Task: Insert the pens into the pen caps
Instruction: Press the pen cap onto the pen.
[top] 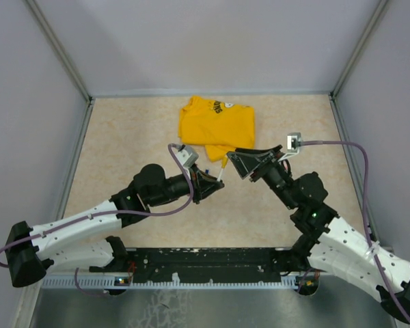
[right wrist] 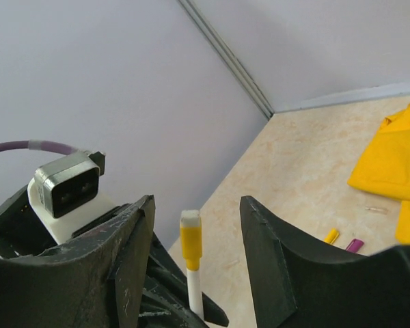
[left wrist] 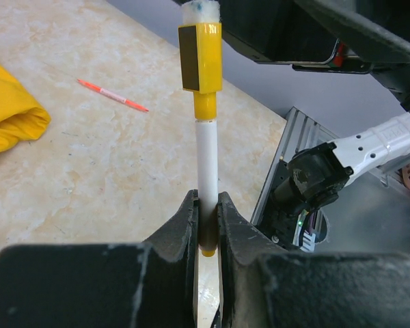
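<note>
The counter (top: 123,137) filled the floor of the booth, with a folded yellow T-shirt (top: 215,123) lying towards its 12 o'clock edge, apparently no part of the job. The left arm (top: 89,222) reached in from 7 o'clock and the right arm (top: 342,239) from 5 o'clock, so that both wrists met above the middle of the counter, just at 6 o'clock of the shirt, likely because a pen and cap are easier to line up in the air between two grips. The left gripper (left wrist: 206,205) had its jaws clamped on the lower white barrel of a pen (left wrist: 207,164), holding it out with the far end free. On that far end sat a yellow cap (left wrist: 201,58), perhaps not yet pushed home. The right gripper (right wrist: 197,205) had its jaws well apart, one on each side of the cap and touching neither it nor the pen, a stance that suits closing in to grip the cap. This pen therefore seemed not yet finished or ready to be set down. In the left wrist view a red-ended pen (left wrist: 113,95) lay on the counter at 10 o'clock of the held one. In the right wrist view a loose yellow cap (right wrist: 332,236) and a magenta cap (right wrist: 354,245) lay side by side near the shirt, at 4 o'clock, waiting.
</note>
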Available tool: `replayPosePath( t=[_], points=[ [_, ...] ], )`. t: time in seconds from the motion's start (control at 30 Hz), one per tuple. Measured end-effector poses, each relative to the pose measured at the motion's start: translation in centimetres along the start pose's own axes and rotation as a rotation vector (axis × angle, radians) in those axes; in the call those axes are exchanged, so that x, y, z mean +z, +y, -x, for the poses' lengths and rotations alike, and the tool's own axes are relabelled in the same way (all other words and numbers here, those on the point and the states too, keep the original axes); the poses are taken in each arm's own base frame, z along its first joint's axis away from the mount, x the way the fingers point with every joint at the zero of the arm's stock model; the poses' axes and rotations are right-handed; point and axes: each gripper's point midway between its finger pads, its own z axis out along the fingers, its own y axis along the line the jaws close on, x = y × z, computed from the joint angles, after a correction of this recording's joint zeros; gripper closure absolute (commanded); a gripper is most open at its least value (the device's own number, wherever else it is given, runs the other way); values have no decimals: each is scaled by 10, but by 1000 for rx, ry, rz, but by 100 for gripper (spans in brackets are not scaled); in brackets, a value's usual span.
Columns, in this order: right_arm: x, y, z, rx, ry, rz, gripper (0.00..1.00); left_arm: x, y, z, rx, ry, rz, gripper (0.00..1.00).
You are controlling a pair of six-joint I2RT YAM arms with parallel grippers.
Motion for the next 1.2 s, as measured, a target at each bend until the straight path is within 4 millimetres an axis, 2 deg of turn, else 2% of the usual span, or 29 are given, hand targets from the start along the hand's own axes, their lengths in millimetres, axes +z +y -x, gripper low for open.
replayPosePath(
  t=[0.17,0.77,0.93,1.2],
  points=[
    [8,5,-4,-11,42,6,50,0,-3,-1,1,4,-17,100],
    [9,7,-26,-28,150,38,67,2,-3,-6,-1,22,-26,100],
    [9,7,-32,-31,173,44,76,2,-4,-6,-1,24,-30,100],
    [9,5,-36,-32,192,41,95,2,-5,-7,-1,26,-35,100]
  ],
)
